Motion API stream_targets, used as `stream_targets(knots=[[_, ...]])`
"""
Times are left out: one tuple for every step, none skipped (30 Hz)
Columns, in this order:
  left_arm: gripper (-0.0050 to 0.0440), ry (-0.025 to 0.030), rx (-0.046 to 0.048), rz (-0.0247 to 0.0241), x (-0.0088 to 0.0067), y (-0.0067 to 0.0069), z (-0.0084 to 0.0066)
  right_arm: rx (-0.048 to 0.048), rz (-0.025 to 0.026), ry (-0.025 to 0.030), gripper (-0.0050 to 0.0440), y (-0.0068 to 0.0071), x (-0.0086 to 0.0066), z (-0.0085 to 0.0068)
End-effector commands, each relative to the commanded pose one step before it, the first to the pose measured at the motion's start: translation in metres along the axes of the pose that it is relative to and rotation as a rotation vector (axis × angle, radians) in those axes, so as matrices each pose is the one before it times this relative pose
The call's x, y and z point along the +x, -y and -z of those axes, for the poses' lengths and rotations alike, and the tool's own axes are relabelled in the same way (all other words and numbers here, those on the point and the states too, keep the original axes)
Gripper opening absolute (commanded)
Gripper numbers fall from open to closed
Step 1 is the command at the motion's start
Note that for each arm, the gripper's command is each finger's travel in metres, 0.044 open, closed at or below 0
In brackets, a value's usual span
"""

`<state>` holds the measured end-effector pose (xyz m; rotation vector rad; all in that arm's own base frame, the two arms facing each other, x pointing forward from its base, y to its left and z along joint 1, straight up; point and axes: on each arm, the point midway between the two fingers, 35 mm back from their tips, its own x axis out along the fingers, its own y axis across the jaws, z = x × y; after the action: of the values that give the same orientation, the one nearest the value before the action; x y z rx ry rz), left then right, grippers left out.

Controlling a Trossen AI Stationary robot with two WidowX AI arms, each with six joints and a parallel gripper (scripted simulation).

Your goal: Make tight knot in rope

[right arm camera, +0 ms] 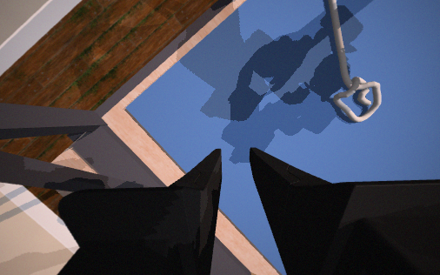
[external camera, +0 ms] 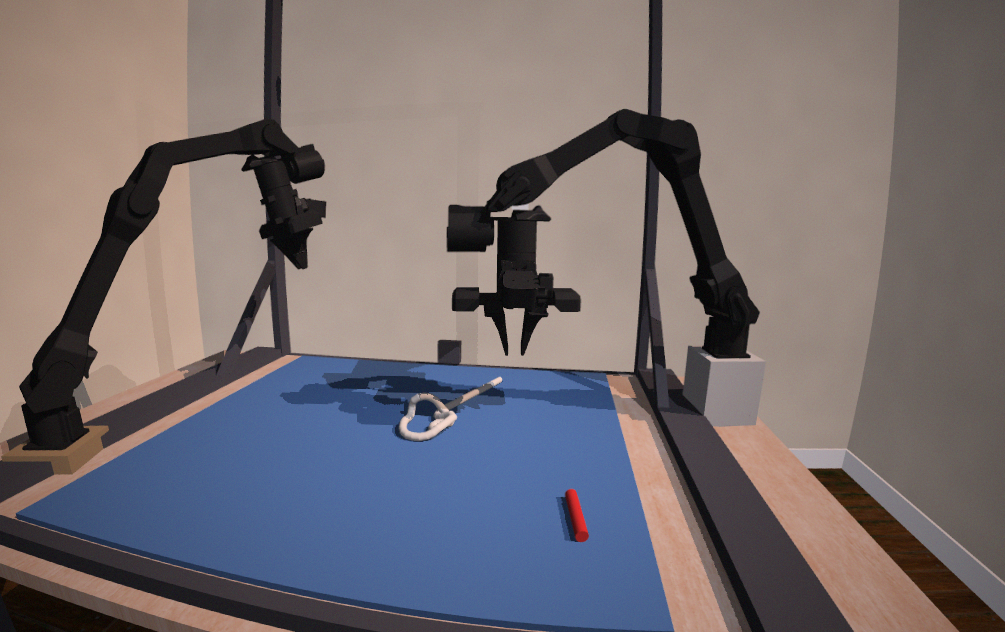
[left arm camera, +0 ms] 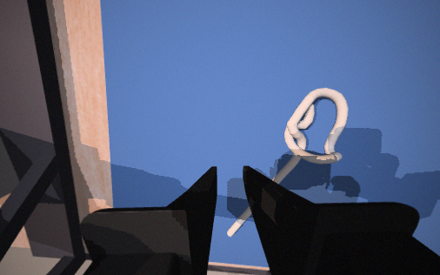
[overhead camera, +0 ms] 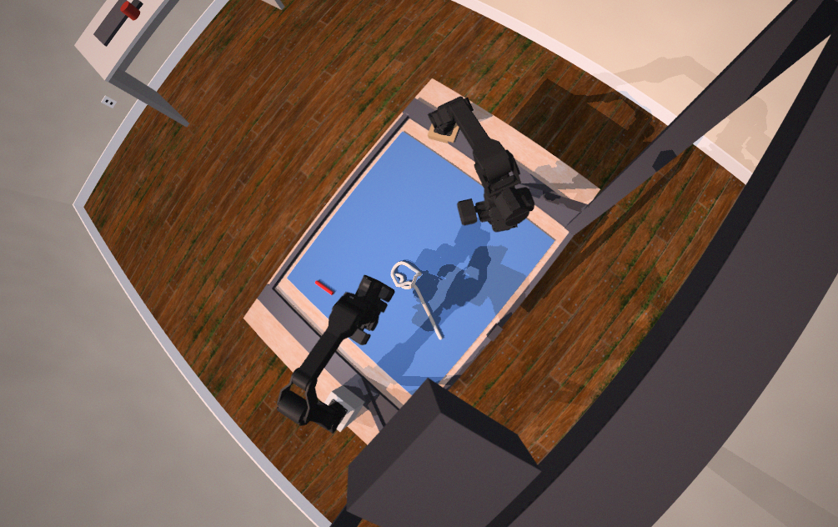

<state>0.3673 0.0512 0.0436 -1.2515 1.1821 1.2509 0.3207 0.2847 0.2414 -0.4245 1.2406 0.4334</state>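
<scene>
The white rope lies on the blue mat. It has one open, rounded loop with crossings at its side. A short end curls inside the loop and a long straight tail runs out from it. The exact over-and-under order is hard to tell. My left gripper hangs above the mat, pointing down, partly open and empty. My right gripper hangs high, away from the rope, partly open and empty. Neither gripper touches the rope.
A red rod lies on the mat, apart from the rope. Dark frame posts stand at the back corners. A small dark block is at the back edge. Pale wooden borders run around the mat.
</scene>
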Motion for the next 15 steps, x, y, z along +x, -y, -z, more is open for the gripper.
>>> stream_targets(knots=[[0.01, 0.00338, 0.00506, 0.03232, -0.0052, 0.01369, -0.00218, 0.00651, -0.00231, 0.02932, 0.01, 0.00159, -0.01141, -0.00071], [0.01, 0.00001, 0.0, 0.00006, 0.00039, 0.00078, -0.00014, 0.0, 0.0, 0.0, 0.01, 0.0, 0.0, 0.0], [0.01, 0.00003, 0.0, 0.00017, 0.00117, 0.00233, -0.00044, 0.0, 0.0, 0.0, 0.01, 0.0, 0.0, 0.0], [0.01, 0.00005, 0.0, 0.00025, 0.0018, 0.00348, -0.00066, 0.0, 0.0, 0.0, 0.01, 0.0, 0.0, 0.0], [0.01, 0.00003, 0.0, 0.00017, 0.00123, 0.0023, -0.00044, 0.0, 0.0, 0.0, 0.01, 0.0, 0.0, 0.0], [0.01, 0.00001, 0.0, 0.00005, 0.00042, 0.00076, -0.00015, 0.0, 0.0, 0.0, 0.01, 0.0, 0.0, 0.0], [0.01, 0.00001, 0.0, 0.00006, 0.00038, 0.00078, -0.00014, 0.0, 0.0, 0.0, 0.01, 0.0, 0.0, 0.0], [0.01, 0.00003, 0.0, 0.00017, 0.00117, 0.00234, -0.00044, 0.0, 0.0, 0.0, 0.01, 0.0, 0.0, 0.0], [0.01, 0.00005, 0.0, 0.00025, 0.0018, 0.00348, -0.00066, 0.0, 0.0, 0.0, 0.01, 0.0, 0.0, 0.0], [0.01, 0.00003, 0.0, 0.00017, 0.00123, 0.0023, -0.00044, 0.0, 0.0, 0.0, 0.01, 0.0, 0.0, 0.0], [0.01, 0.00001, 0.0, 0.00006, 0.00041, 0.00076, -0.00015, 0.0, 0.0, 0.0, 0.01, 0.0, 0.0, 0.0], [0.01, 0.0, 0.0, 0.0, 0.0, 0.0, 0.0, 0.0, 0.0, 0.0, 0.01, 0.0, 0.0, 0.0], [0.01, 0.0, 0.0, 0.0, 0.0, 0.0, 0.0, 0.0, 0.0, 0.0, 0.01, 0.0, 0.0, 0.0], [0.01, 0.00001, 0.0, 0.00004, 0.00027, 0.00054, -0.0001, 0.0, 0.0, 0.0, 0.01, 0.0, 0.0, 0.0], [0.01, 0.00002, 0.0, 0.00012, 0.00081, 0.00163, -0.0003, 0.0, 0.0, 0.0, 0.01, 0.0, 0.0, 0.0]])
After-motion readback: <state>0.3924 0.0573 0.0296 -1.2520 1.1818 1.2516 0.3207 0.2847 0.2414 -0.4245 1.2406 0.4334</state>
